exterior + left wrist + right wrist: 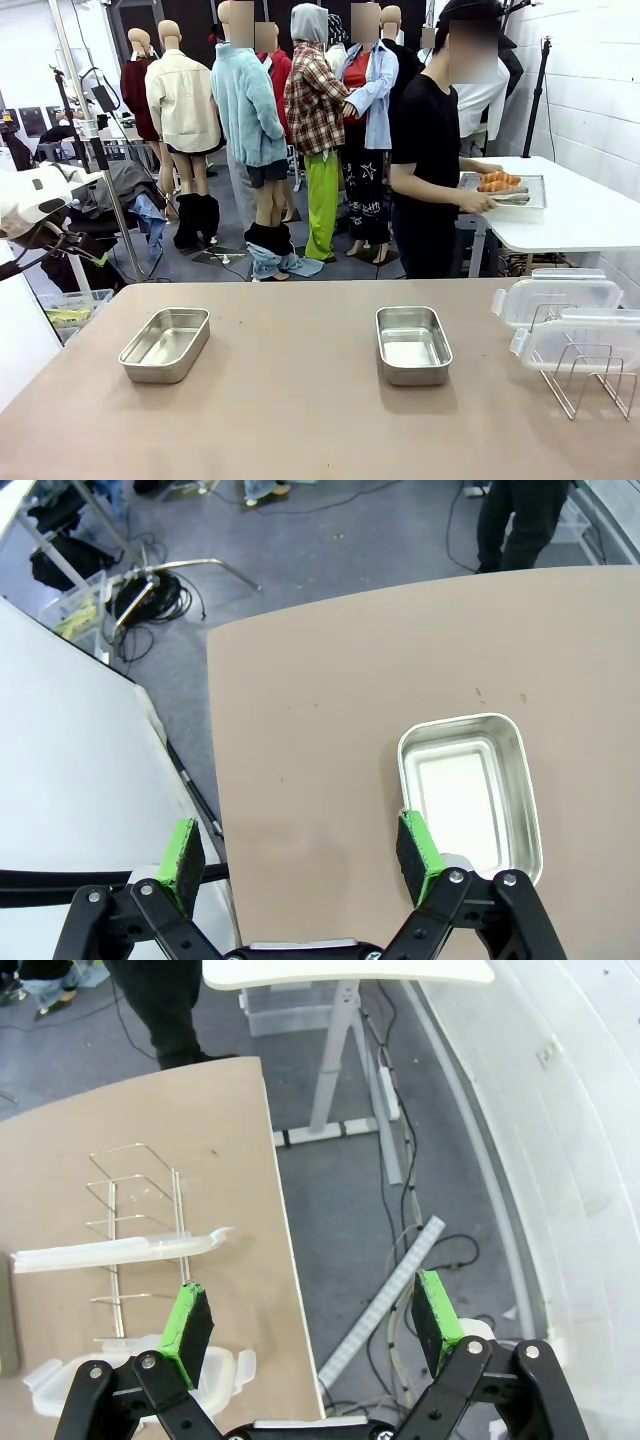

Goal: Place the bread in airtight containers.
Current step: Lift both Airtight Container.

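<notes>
Lab/studio space w/ equip. stand [101,150], loose cables [150,595] on grey floor [330,550] (bare white block wall [600,90]).

Black end effector [300,848], green pads [183,852], seemingly riveted.

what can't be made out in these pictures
Front view: how many pieces of bread lie on the person's tray; too small and far off.
Front view: the lids run off the right edge, partly behind the wire rack.
Left wrist view: the container's near corner, behind a left gripper finger.
</notes>
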`<state>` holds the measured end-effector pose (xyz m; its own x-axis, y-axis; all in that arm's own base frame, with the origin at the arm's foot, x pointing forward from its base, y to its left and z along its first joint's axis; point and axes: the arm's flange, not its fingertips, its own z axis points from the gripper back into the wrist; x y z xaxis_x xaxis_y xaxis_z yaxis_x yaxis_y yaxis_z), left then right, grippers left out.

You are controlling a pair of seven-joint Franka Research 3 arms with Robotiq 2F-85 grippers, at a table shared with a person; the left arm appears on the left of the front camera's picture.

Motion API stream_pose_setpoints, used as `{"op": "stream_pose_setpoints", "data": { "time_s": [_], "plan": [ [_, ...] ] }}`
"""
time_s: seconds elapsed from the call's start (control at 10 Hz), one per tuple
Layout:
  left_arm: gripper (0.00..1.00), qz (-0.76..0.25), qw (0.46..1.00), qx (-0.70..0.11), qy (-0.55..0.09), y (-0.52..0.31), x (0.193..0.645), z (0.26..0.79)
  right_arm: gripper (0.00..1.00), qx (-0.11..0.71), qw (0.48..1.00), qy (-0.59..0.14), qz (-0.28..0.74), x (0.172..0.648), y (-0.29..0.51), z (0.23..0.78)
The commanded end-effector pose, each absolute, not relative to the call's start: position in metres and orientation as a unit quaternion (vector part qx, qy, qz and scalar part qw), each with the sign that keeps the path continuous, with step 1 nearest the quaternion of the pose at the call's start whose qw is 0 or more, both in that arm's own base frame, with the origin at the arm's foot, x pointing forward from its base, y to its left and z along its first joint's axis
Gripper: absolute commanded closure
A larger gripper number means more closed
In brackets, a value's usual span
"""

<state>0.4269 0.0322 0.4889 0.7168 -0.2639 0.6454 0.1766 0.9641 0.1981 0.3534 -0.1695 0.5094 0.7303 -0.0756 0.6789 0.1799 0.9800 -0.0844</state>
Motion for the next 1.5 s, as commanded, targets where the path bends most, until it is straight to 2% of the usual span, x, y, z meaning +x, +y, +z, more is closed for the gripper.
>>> {"op": "stream_pose_setpoints", "data": {
  "time_s": [0.0,1.4],
  "plan": [
    [0.0,-0.117,0.923,0.062,-0.36,0.0347,0.4268,0.4896,0.0,-0.082,0.929,-0.355,-0.066,0.3534,-0.1684,0.5081],
    [0.0,-0.117,0.923,0.062,-0.36,0.0347,0.4268,0.4896,0.0,-0.082,0.929,-0.355,-0.066,0.3534,-0.1684,0.5081]
  ]
}}
